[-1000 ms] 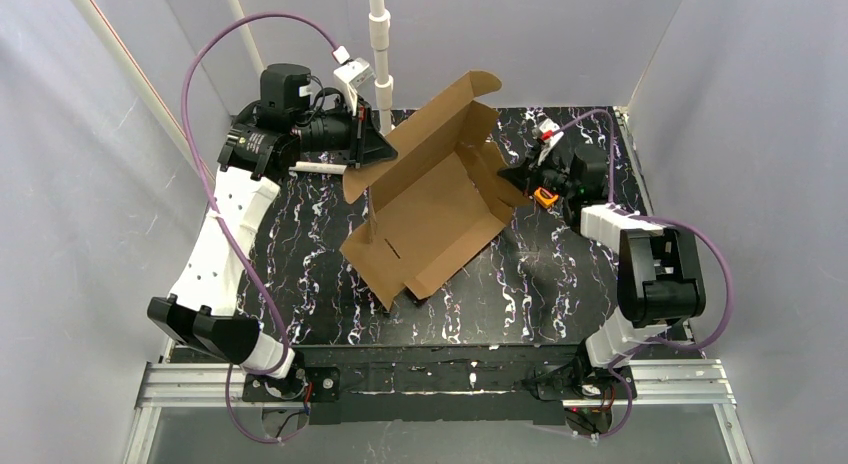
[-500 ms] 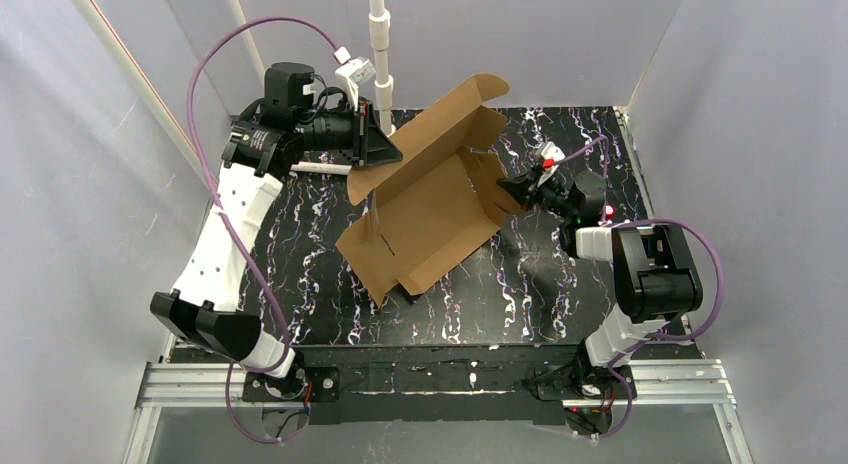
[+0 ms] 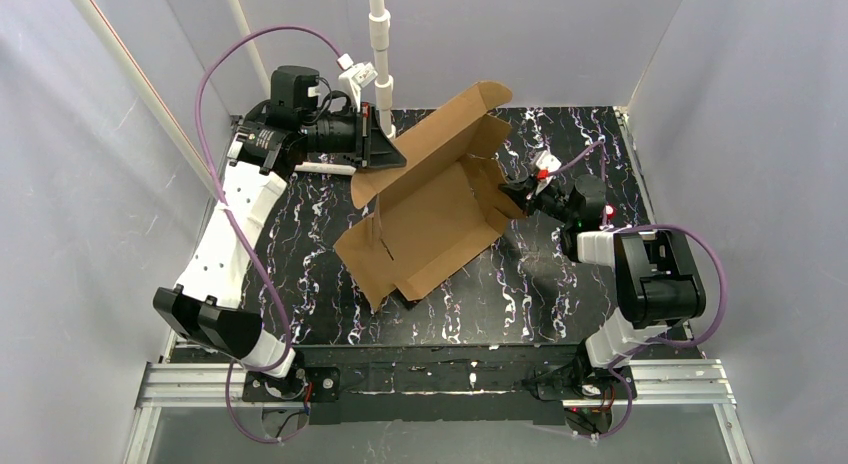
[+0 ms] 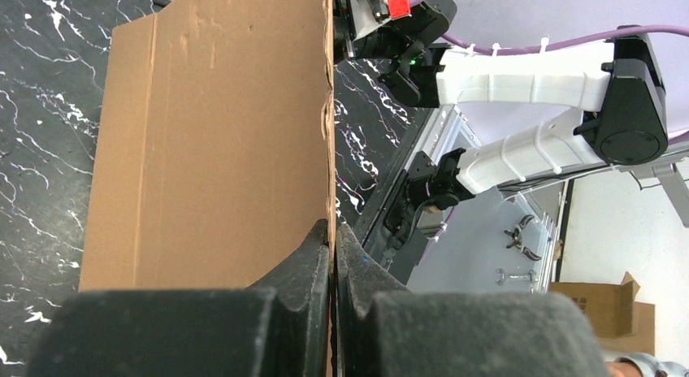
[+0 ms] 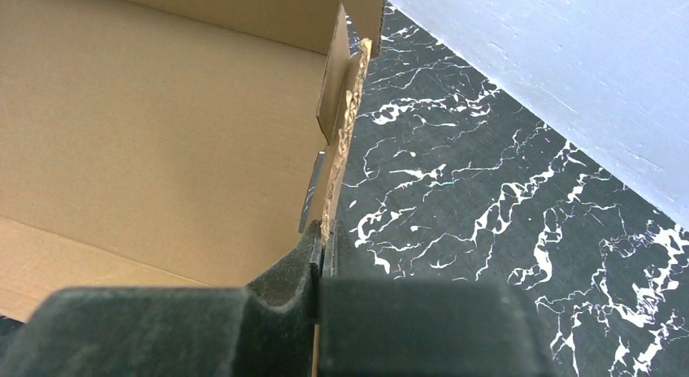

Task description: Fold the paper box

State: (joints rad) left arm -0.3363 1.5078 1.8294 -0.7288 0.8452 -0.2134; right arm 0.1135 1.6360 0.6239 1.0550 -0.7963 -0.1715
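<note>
The paper box (image 3: pixel 430 209), a brown cardboard blank partly folded, lies tilted across the middle of the black marbled table with its long back wall raised. My left gripper (image 3: pixel 385 154) is shut on the edge of that raised wall at the box's far left; in the left wrist view the cardboard (image 4: pixel 219 133) runs straight up from between the pinching fingers (image 4: pixel 305 263). My right gripper (image 3: pixel 510 196) is shut on the box's right side flap, whose torn corrugated edge (image 5: pixel 345 133) sticks out from between the jaws, with the box's inside (image 5: pixel 154 125) to the left.
A white upright pole (image 3: pixel 381 44) stands at the back behind the box. A short white tube (image 3: pixel 325 169) lies on the table under the left arm. Grey curtain walls close in on both sides. The metal base rail (image 3: pixel 430 379) runs along the near edge.
The right gripper has moved slightly down. The box has stayed in about the same place. The left arm has barely moved.
</note>
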